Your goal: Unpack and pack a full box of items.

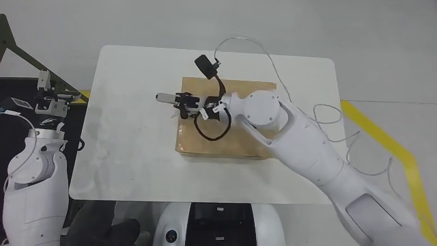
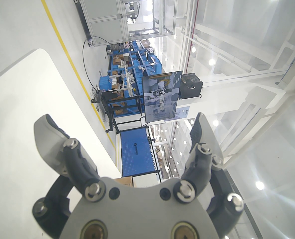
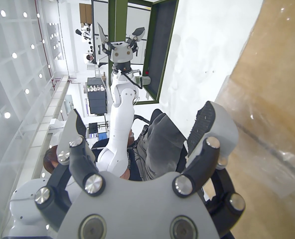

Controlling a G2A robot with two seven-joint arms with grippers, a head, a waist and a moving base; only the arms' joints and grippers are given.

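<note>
A closed brown cardboard box (image 1: 232, 126) lies in the middle of the white table (image 1: 130, 143); clear tape runs along its top (image 3: 269, 105). My right gripper (image 1: 172, 99) hangs at the box's left edge, turned sideways. In the right wrist view it (image 3: 140, 123) is open with nothing between its fingers, and the box lies just beside one finger (image 3: 212, 120). My left gripper (image 1: 52, 92) is held off the table's left side, pointing upward. It (image 2: 123, 128) is open and empty; the right wrist view shows it farther off (image 3: 121, 37).
A thin white cable (image 1: 266, 48) loops over the table's far side behind the box. A green frame (image 1: 20, 55) stands left of the table near the left arm. Bare table surface (image 2: 25, 100) lies left of and in front of the box.
</note>
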